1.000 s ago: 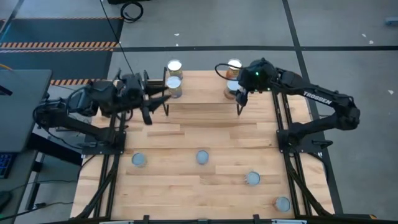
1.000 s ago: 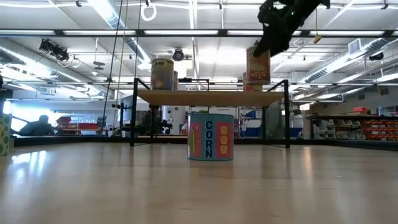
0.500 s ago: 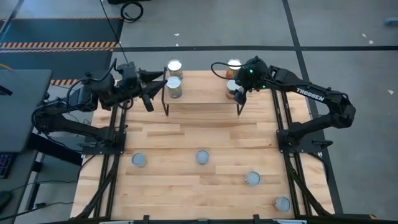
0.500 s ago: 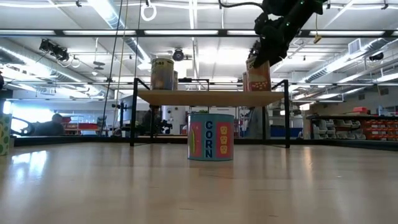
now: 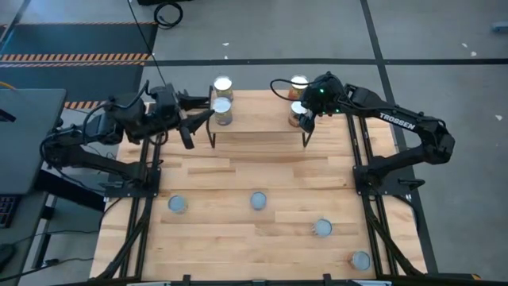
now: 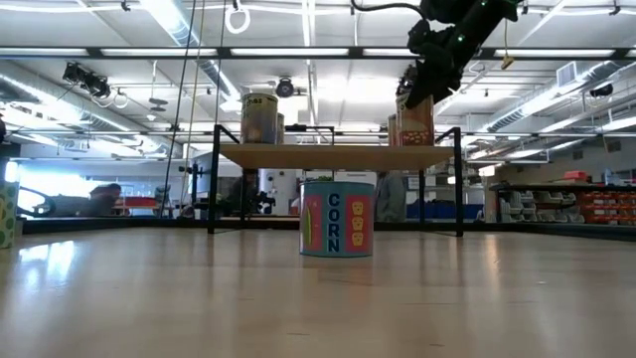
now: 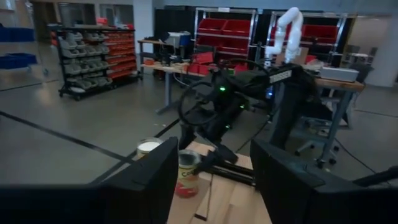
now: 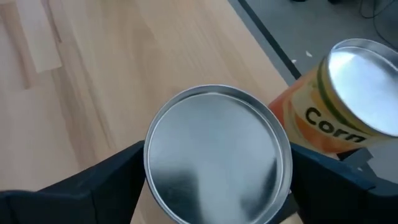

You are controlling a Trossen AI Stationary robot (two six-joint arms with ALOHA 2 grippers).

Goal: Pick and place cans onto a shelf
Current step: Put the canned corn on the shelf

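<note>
Cans were spread over two places: four stood on the shelf (image 5: 258, 119) and four more on the table (image 5: 238, 246), well apart from both grippers. On the shelf, the right gripper (image 5: 302, 111) was directly above a silver-topped can (image 8: 217, 152), with one dark finger on each side of it. The fingers (image 8: 106, 177) were open around the can. Just beside this can, on its far side from the arm, stood an orange can (image 8: 336, 118) with the word "Corn"; its lower part was cut off by the finger. In the low view, the gripper covered the top of the can between its fingers, which stood on the shelf board.

At the opposite end of the shelf, the left gripper (image 5: 196, 121) hovered close to two cans (image 5: 222, 99) with its fingers apart and nothing between them. Its wrist view showed only the far pair of cans, small and partly hidden behind the fingers (image 7: 146, 186).

A blue can (image 6: 336, 219) labelled "CORN" stood on the table in front of the shelf.
</note>
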